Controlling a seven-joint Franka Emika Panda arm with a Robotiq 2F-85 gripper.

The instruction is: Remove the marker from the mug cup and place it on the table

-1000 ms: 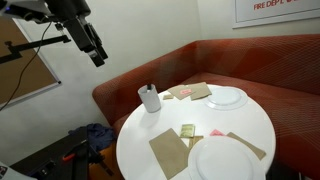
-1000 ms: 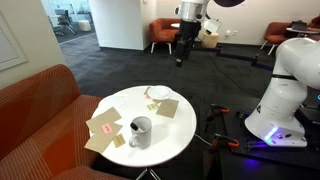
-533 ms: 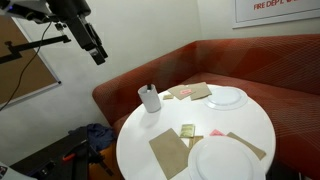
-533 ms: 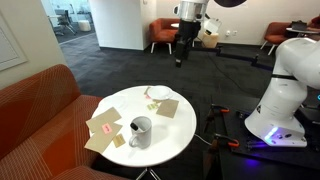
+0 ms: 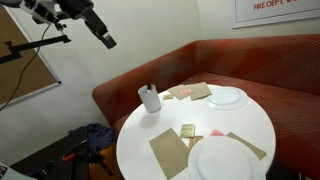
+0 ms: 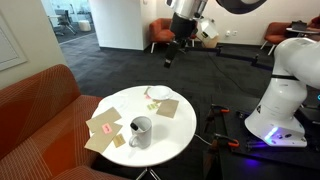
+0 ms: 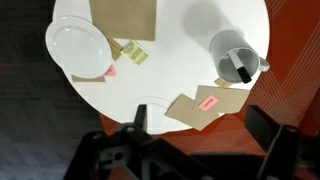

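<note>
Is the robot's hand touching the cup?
No, the hand hangs high in the air, well apart from the cup on the table.

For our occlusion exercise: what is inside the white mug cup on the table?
The marker stands inside the mug cup, its dark end poking above the rim. The cup wall hides its lower barrel. Whether anything else is inside cannot be told.

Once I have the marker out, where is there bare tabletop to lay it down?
The best spot is the bare middle of the table, bordered by the mug cup, the brown napkin and the green packet. It is crowded along the edge by the plate and around the pink-noted napkin.
</note>
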